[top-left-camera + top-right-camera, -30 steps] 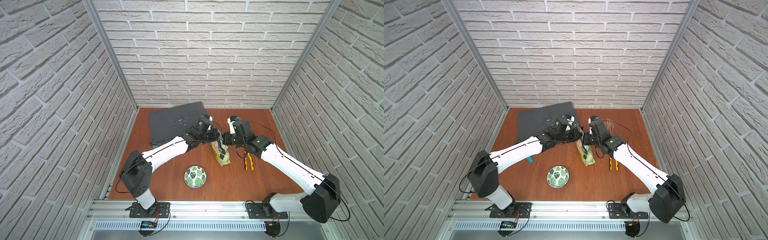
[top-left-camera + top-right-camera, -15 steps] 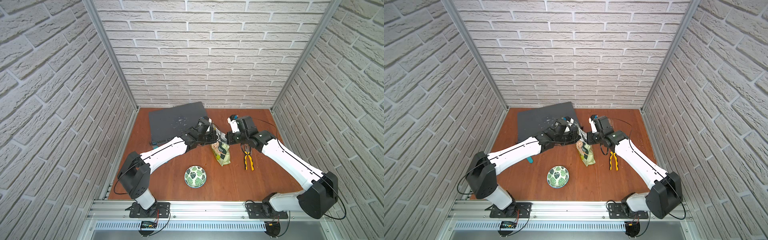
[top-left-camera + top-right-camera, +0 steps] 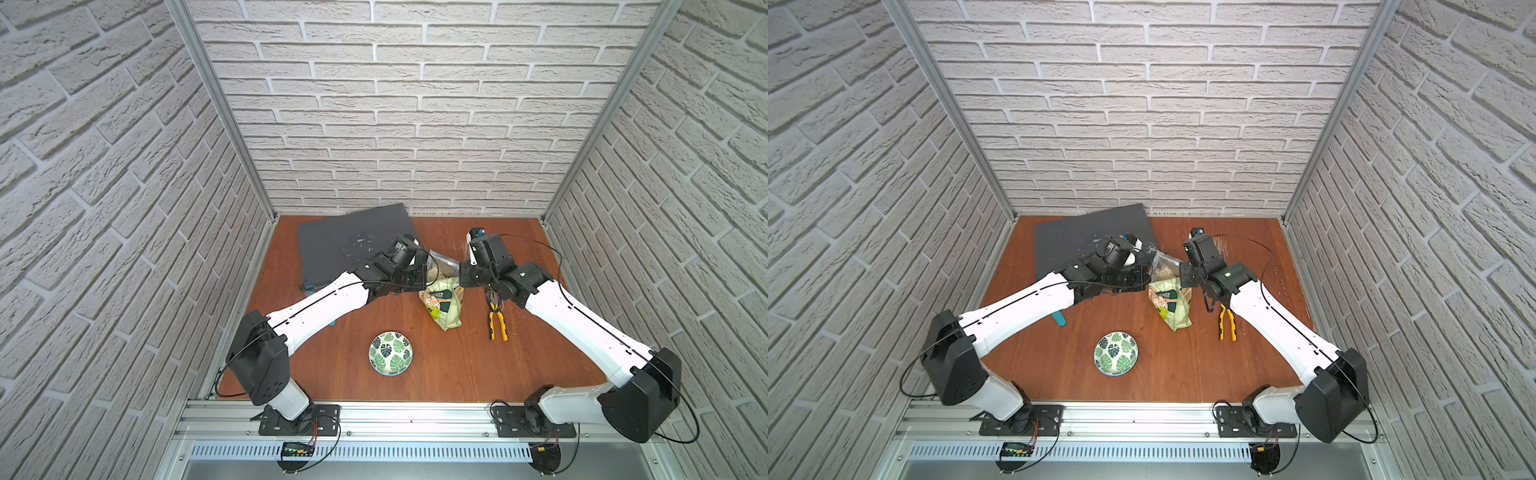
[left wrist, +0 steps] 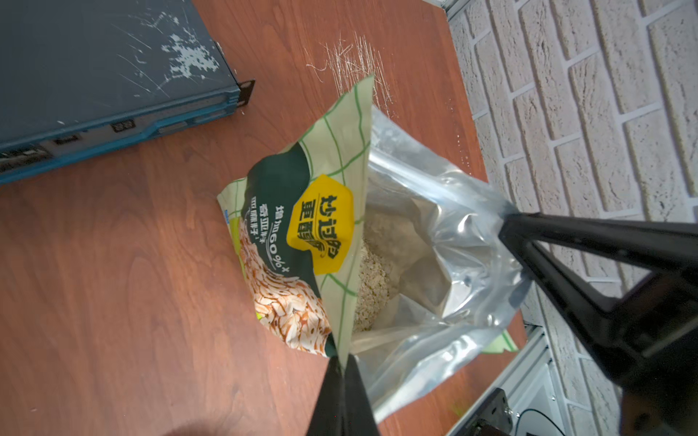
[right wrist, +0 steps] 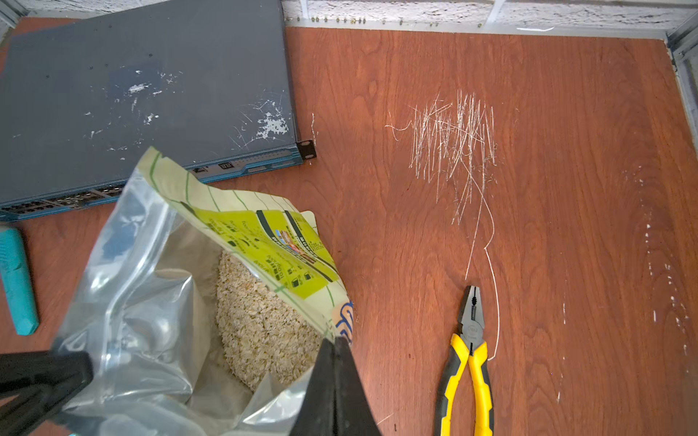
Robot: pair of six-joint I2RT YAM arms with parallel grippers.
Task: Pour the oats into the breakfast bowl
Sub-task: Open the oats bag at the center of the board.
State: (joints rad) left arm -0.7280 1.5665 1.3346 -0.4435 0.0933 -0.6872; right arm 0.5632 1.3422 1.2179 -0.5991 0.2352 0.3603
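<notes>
The green checked pouch (image 3: 444, 307) stands on the table with its mouth held apart. My left gripper (image 4: 342, 362) is shut on one lip of the pouch (image 4: 302, 226). On the opposite lip of the pouch (image 5: 264, 234) my right gripper (image 5: 334, 341) is shut. The pale oats (image 5: 260, 321) lie inside against the silver lining, and the oats (image 4: 372, 279) also show in the left wrist view. The breakfast bowl (image 3: 390, 353), white with green leaves, sits nearer the front, apart from the pouch; the bowl (image 3: 1116, 353) holds nothing.
A dark grey network switch (image 3: 349, 245) lies at the back left, close behind the pouch. Yellow-handled pliers (image 3: 496, 318) lie just right of the pouch. A teal object (image 3: 1060, 319) sits partly under my left arm. Brick walls enclose three sides.
My right wrist has shifted a little while both grippers keep their hold, and the pouch's mouth has spread wider, showing more silver lining.
</notes>
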